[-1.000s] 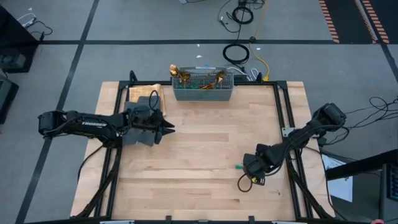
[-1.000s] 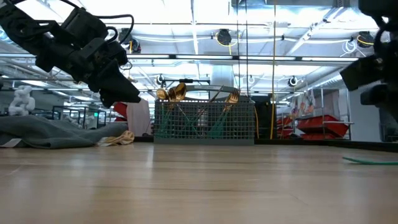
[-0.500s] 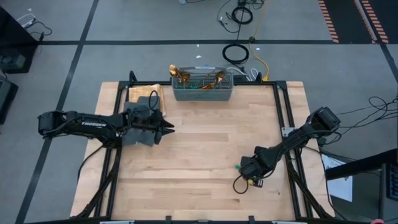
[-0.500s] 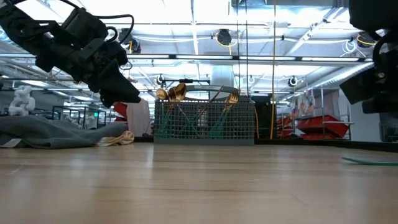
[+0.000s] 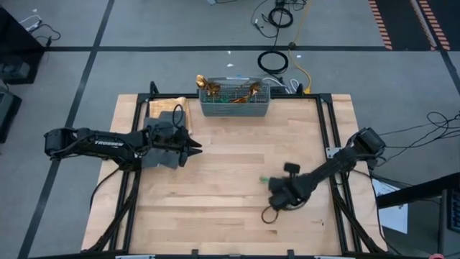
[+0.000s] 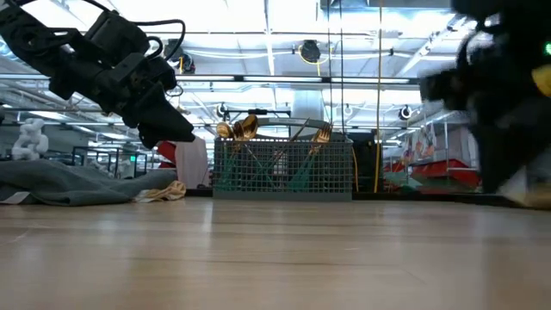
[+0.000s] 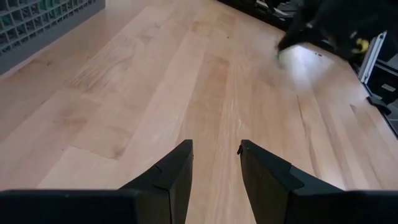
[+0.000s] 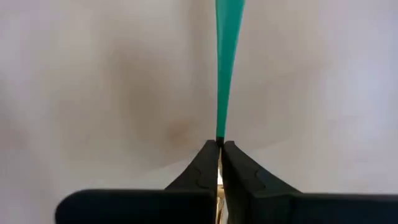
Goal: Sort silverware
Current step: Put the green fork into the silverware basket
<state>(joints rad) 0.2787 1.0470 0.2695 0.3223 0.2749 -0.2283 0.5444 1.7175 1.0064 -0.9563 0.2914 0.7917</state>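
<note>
A wooden table (image 5: 230, 158) seen from above, with two dark robot arms. The right gripper (image 8: 219, 151) has closed on the teal handle of one piece of silverware (image 8: 226, 56), the handle sticking out past its pinched fingertips. A second ago this gripper stood open near the table's right edge over the piece lying there; now the arm has moved only a little from there, carrying the piece (image 5: 264, 179) with it. The rest of the silverware (image 5: 210, 86) stands in the grey mesh basket (image 5: 234, 108) at the far edge. The left gripper (image 5: 195, 149), fingers apart and empty, hovers unmoved at the left beside a dark grey cloth (image 5: 162, 111).
</note>
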